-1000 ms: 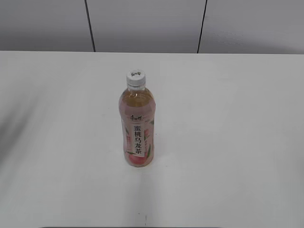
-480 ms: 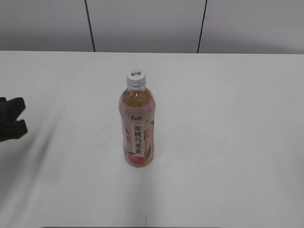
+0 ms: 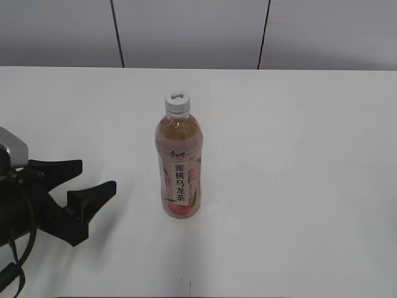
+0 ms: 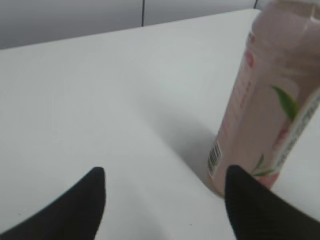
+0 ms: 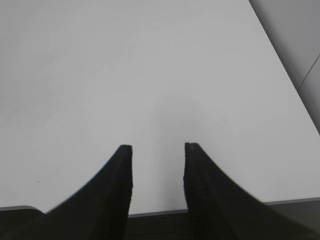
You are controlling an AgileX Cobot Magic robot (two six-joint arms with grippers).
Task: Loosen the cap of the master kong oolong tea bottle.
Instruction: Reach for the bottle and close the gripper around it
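The master kong oolong tea bottle (image 3: 178, 162) stands upright in the middle of the white table (image 3: 298, 155), with its white cap (image 3: 177, 101) on top. My left gripper (image 3: 93, 177) is open and empty, low over the table to the left of the bottle, its tips pointing at it. In the left wrist view the bottle (image 4: 265, 100) stands at the right, just beyond the right fingertip (image 4: 245, 195), with the gripper (image 4: 165, 180) wide open. My right gripper (image 5: 157, 150) is open and empty over bare table; it is out of the exterior view.
A grey panelled wall (image 3: 186, 31) runs behind the table's far edge. The right wrist view shows the table's near edge (image 5: 155, 212) under the fingers and its right edge (image 5: 285, 65).
My left gripper has come in from the left edge of the exterior view and moved right toward the bottle. The bottle has not moved.
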